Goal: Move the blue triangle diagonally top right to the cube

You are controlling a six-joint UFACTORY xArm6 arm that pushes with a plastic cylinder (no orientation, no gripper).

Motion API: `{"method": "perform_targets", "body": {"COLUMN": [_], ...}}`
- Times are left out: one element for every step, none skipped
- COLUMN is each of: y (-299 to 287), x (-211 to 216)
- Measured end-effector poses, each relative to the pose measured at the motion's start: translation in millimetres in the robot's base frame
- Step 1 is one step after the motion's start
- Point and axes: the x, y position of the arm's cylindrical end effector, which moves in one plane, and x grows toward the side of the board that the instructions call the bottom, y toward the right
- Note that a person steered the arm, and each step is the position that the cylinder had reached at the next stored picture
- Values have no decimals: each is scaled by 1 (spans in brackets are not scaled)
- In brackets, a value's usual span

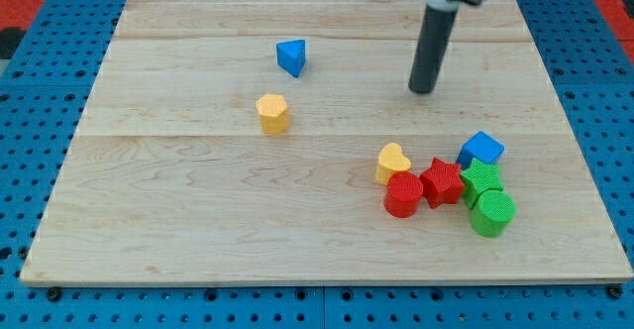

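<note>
The blue triangle (pixel 291 56) lies on the wooden board (pixel 198 200) in the upper middle of the view. The blue cube (pixel 480 150) sits at the right, at the top of a cluster of blocks. My tip (pixel 423 89) is on the board to the right of the blue triangle and above and left of the blue cube, touching neither.
A yellow hexagonal block (pixel 272 113) stands below and left of the triangle. The cluster by the cube holds a yellow heart (pixel 392 162), a red cylinder (pixel 402 194), a red star (pixel 441 182), a green star-like block (pixel 481 181) and a green cylinder (pixel 491 213).
</note>
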Motion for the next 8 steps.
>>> {"method": "perform_targets", "body": {"y": [-72, -165, -153, -54, -71, -46, -23, -83], "x": [-66, -68, -13, 44, 36, 71, 89, 61]}}
